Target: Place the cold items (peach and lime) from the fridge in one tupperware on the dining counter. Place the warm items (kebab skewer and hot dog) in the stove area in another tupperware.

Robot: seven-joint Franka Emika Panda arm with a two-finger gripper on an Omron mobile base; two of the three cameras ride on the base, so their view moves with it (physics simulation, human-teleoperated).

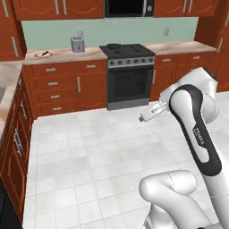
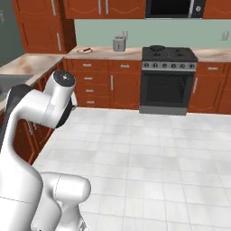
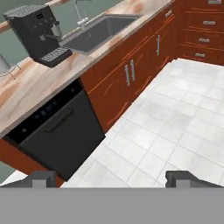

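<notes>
Stove area [image 1: 127, 53] stands far off; the pincer [image 3: 111, 178], tips apart, faces a dishwasher [image 3: 57, 131].

On the worktop left of the stove [image 1: 127, 50] sits a plate [image 1: 43, 54] holding something dark, too small for me to name. My own forearm hides only the lower part of the cabinets [image 1: 192, 67] right of the stove in the left base view. The microwave [image 2: 175, 8] is cut by the top edge. My fingertips [image 3: 43, 178] barely rise above the hand view's bottom; the coffee machine [image 3: 37, 33] stands whole, the faucet [image 3: 80, 13] cropped above.
</notes>
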